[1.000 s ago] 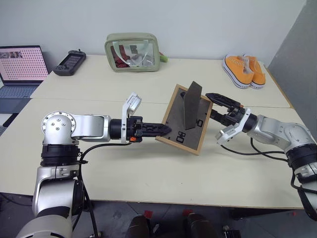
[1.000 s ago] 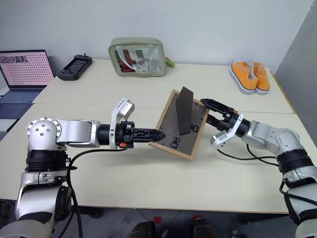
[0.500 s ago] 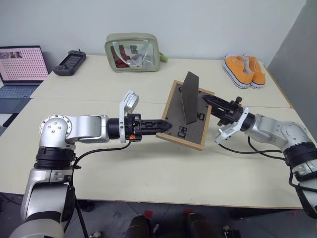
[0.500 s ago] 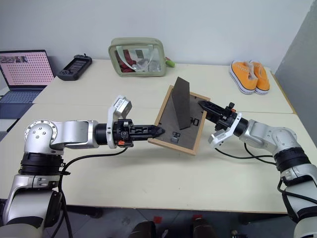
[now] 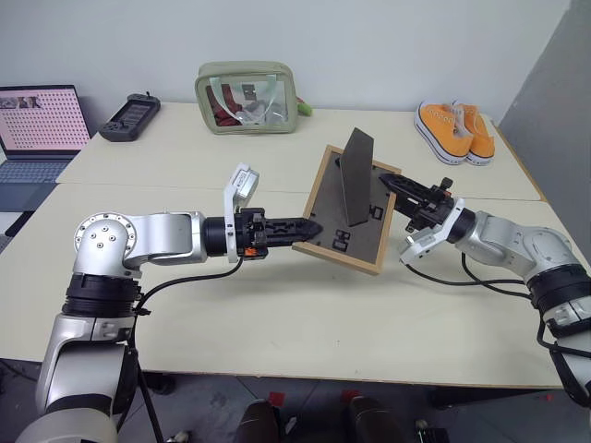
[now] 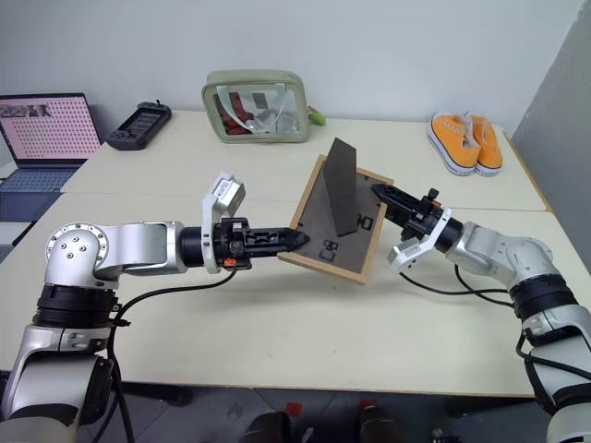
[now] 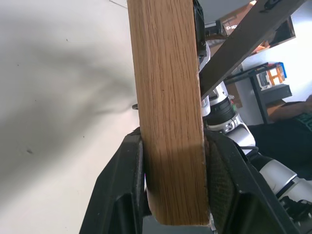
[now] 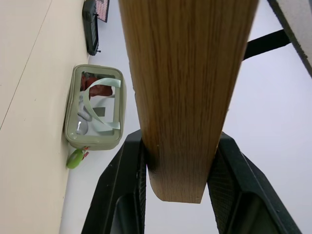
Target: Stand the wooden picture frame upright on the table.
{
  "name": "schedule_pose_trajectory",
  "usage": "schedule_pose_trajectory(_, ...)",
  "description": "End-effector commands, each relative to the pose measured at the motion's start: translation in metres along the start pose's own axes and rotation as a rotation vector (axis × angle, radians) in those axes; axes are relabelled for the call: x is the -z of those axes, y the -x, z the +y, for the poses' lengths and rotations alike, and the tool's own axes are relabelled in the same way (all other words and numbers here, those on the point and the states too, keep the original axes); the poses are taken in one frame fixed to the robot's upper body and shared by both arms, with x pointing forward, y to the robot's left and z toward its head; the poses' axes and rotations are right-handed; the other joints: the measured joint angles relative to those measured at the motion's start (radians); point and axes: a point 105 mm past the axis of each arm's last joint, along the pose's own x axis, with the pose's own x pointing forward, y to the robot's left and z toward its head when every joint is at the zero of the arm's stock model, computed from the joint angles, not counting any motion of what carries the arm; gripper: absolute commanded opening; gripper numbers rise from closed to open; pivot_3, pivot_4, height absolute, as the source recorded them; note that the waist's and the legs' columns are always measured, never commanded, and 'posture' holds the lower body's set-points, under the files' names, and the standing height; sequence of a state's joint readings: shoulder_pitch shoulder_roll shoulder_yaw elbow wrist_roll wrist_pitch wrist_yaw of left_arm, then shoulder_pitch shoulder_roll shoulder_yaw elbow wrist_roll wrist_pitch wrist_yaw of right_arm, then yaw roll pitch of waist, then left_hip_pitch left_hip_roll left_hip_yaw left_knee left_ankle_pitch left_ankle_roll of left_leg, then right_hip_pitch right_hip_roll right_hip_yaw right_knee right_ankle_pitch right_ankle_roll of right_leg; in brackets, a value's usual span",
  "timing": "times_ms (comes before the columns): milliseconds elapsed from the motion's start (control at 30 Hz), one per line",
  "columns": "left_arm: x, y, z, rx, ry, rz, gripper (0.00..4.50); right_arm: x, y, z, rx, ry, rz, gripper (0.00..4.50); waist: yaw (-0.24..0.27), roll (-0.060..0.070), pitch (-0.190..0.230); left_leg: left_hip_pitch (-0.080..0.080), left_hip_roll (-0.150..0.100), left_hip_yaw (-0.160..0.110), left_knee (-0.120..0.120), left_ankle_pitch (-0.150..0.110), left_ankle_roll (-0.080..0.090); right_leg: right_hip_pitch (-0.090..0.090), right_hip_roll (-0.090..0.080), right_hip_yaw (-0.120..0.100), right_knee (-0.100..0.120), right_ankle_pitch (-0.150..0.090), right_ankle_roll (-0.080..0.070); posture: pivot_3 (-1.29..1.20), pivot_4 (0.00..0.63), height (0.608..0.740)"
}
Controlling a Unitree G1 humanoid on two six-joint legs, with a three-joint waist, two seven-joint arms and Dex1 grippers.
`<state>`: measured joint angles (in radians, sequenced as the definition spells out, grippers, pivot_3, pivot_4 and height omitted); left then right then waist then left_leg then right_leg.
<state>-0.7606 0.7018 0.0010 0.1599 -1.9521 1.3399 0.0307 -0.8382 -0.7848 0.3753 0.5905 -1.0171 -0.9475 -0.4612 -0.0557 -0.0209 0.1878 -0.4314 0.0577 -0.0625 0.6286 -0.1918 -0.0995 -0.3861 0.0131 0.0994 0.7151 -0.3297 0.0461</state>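
Observation:
The wooden picture frame (image 5: 343, 242) hangs tilted above the table (image 5: 277, 314), its dark grey back facing up. Its prop leg (image 5: 356, 175) sticks out from that panel. My left gripper (image 5: 312, 225) is shut on the frame's lower left edge; in the left wrist view the wood edge (image 7: 168, 97) sits clamped between the black fingers (image 7: 222, 175). On the opposite side my right gripper (image 5: 388, 182) is shut on the right edge, and the right wrist view has the wood (image 8: 187, 73) pinched between both fingers (image 8: 129, 180). The portrait face is hidden.
Along the far side of the table stand a clear green pouch (image 5: 247, 97), a black controller (image 5: 129, 115) and a pair of orange shoes (image 5: 454, 131). An open laptop (image 5: 37, 125) sits at the far left. A grey partition (image 5: 554, 101) bounds the right side.
My right gripper, open beside the frame's right edge a second ago, has shut on that edge. The frame has turned slightly. The left gripper kept its hold.

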Motion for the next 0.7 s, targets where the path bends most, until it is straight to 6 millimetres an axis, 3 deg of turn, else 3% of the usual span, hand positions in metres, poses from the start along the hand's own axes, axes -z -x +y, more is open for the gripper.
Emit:
schedule_pose_trajectory(33, -0.009, 0.0, -0.004, -0.037, -0.062, -0.045, 1.32, -0.002, -0.008, -0.015, 0.038, 0.007, -0.037, 1.31, 0.0, 0.0, 0.0, 0.0, 0.0, 0.0, 0.0, 0.0, 0.0, 0.0, 0.0, 0.0, 0.0, 0.0, 0.0, 0.0, 0.15, 0.74)
schedule_pose_trajectory(67, -0.009, -0.001, -0.004, -0.04, -0.068, -0.048, 1.32, -0.001, -0.009, -0.015, 0.037, 0.007, -0.036, 1.31, 0.0, 0.0, 0.0, 0.0, 0.0, 0.0, 0.0, 0.0, 0.0, 0.0, 0.0, 0.0, 0.0, 0.0, 0.0, 0.0, 0.15, 0.74)
schedule_pose_trajectory(133, -0.01, -0.001, -0.004, -0.037, -0.057, -0.058, 2.0, -0.002, -0.01, -0.015, 0.037, 0.004, -0.039, 1.31, 0.0, 0.0, 0.0, 0.0, 0.0, 0.0, 0.0, 0.0, 0.0, 0.0, 0.0, 0.0, 0.0, 0.0, 0.0, 0.0, 0.15, 0.74)
schedule_pose_trajectory(533, -0.01, 0.0, -0.008, -0.026, -0.08, -0.059, 4.45, -0.005, -0.009, -0.012, 0.026, -0.005, -0.043, 1.31, 0.0, 0.0, 0.0, 0.0, 0.0, 0.0, 0.0, 0.0, 0.0, 0.0, 0.0, 0.0, 0.0, 0.0, 0.0, 0.0, 0.15, 0.74)
schedule_pose_trajectory(700, -0.017, 0.009, -0.017, -0.047, -0.236, -0.12, 4.45, 0.002, -0.007, -0.011, 0.025, -0.056, -0.003, 1.31, -0.001, 0.0, 0.0, 0.0, 0.0, 0.0, 0.0, 0.0, 0.0, 0.0, 0.0, 0.0, 0.0, 0.0, 0.0, 0.0, 0.15, 0.74)
